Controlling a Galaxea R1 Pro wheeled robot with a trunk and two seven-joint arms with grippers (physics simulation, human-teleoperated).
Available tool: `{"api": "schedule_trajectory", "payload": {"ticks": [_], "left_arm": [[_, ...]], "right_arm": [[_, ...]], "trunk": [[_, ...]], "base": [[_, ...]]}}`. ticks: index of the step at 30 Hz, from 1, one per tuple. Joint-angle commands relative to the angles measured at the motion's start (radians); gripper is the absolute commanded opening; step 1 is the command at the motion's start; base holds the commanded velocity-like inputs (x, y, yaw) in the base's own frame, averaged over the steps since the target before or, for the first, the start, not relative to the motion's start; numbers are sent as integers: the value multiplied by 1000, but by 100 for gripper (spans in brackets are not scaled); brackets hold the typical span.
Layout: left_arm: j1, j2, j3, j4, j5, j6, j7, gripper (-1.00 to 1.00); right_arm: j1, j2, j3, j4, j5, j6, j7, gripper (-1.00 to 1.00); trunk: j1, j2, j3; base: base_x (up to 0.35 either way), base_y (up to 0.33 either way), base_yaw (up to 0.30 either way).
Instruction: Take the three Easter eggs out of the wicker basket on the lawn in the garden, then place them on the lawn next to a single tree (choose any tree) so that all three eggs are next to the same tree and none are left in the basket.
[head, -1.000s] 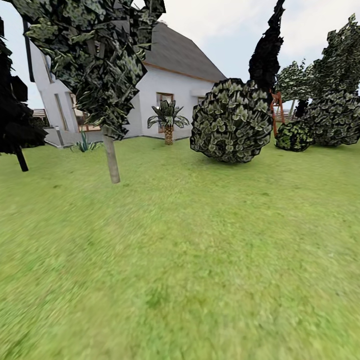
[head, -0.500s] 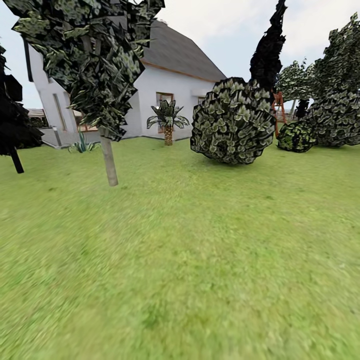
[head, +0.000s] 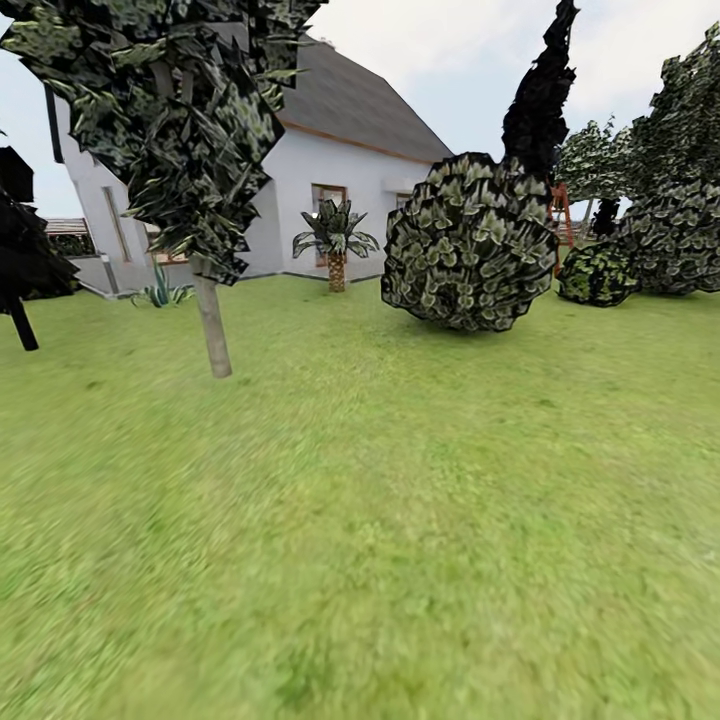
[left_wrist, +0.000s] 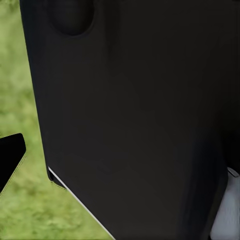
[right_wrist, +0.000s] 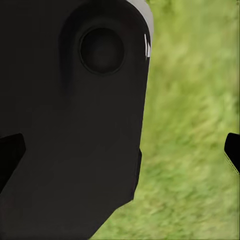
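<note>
Head view: lawn (head: 400, 520), tree (head: 211, 325) ahead left, white house (head: 340, 190).

A white house (head: 340, 190) with a grey roof stands behind a small palm (head: 336, 240), round shrubs (head: 468, 245) and a dark conifer (head: 540, 90) (sky pale, overcast)

Head forward over lawn (head: 400, 520), wrists downward
</note>
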Motion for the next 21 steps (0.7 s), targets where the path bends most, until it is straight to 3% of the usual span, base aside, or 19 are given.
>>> {"api": "schedule_trajectory", "payload": {"ticks": [1,21], "left_arm": [[1,0,0,-2,-1,-1,1,100],[1,-1,-1,-1,-1,0,1,100]], "right_arm": [[-1,3,0,3,5,0,0,100],[-1,-8,0,4,5,-1,0,100]], "trunk": [[1,0,-1],[1,0,-1]], "base": [[334,0,0],[333,0,0]]}}
